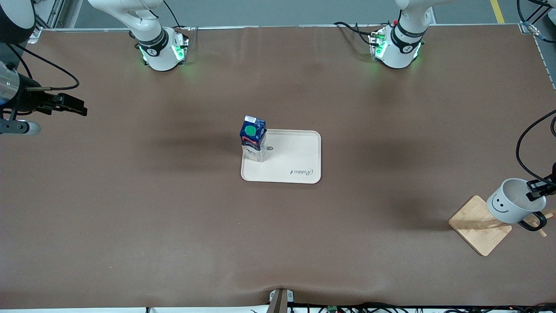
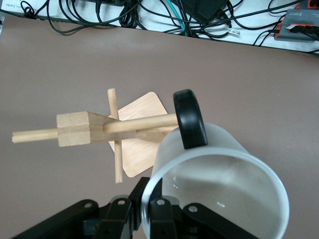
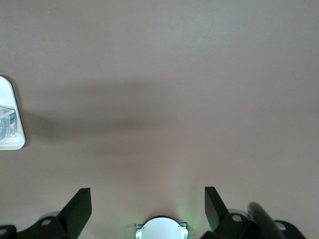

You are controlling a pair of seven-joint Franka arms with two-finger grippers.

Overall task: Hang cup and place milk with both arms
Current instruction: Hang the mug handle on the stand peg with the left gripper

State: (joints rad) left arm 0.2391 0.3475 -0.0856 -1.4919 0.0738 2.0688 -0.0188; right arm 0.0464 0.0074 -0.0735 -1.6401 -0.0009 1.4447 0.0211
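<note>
The white cup (image 1: 508, 203) with a smiley face hangs tilted in the air over the wooden rack (image 1: 477, 226) at the left arm's end of the table. My left gripper (image 1: 535, 191) is shut on its rim. In the left wrist view the cup (image 2: 224, 189) is at the lower right, pinched by the gripper (image 2: 149, 211). Its black handle (image 2: 190, 119) touches the tip of the rack's peg (image 2: 142, 124). The blue milk (image 1: 253, 138) stands upright on a corner of the cream tray (image 1: 295, 154). My right gripper (image 1: 74, 106) waits open above the right arm's end of the table, nothing between its fingers (image 3: 79, 209).
The rack has a square wooden base (image 2: 142, 117) and crossed pegs. In the right wrist view the tray's edge (image 3: 12, 144) and the milk (image 3: 6, 122) show at the frame's side. Cables (image 2: 149, 15) lie along the table's edge near the rack. Brown tabletop surrounds the tray.
</note>
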